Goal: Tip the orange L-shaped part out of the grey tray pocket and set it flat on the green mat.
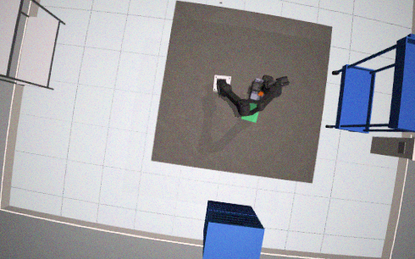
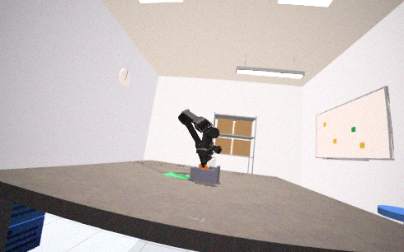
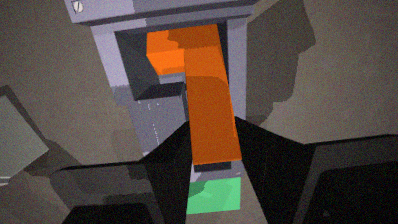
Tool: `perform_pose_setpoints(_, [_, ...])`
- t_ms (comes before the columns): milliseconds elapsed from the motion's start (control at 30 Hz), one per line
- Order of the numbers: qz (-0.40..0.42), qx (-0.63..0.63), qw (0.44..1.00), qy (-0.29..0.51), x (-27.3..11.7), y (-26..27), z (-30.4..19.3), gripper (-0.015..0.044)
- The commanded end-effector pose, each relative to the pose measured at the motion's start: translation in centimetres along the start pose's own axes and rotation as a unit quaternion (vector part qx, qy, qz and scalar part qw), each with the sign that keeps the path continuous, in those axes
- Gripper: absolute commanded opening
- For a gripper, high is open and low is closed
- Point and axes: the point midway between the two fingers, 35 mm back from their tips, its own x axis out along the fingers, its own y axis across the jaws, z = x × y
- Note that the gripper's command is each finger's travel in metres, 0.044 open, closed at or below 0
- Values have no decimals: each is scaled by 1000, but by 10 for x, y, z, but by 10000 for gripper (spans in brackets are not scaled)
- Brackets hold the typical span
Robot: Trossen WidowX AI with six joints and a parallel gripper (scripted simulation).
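Jaws closed on raised near end of orange part (image 3: pixel 207 95), gripping both sides. Part tilted, far L-end still in grey tray (image 3: pixel 120 65) pocket. Green mat (image 3: pixel 215 195) near tray on counter (image 3: pixel 340 75). No readable writing.
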Motion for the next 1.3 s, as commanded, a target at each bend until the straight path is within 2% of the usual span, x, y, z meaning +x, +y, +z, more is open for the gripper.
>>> perform_pose_setpoints(0, [0, 1, 1000, 0, 0, 0, 0, 89])
perform_pose_setpoints(33, [0, 1, 1000, 0, 0, 0, 0, 82])
perform_pose_setpoints(133, [0, 1, 1000, 0, 0, 0, 0, 3])
perform_pose_setpoints(167, [0, 1, 1000, 0, 0, 0, 0, 0])
perform_pose_setpoints(1267, [2, -3, 1000, 2, -43, 1, 0, 0])
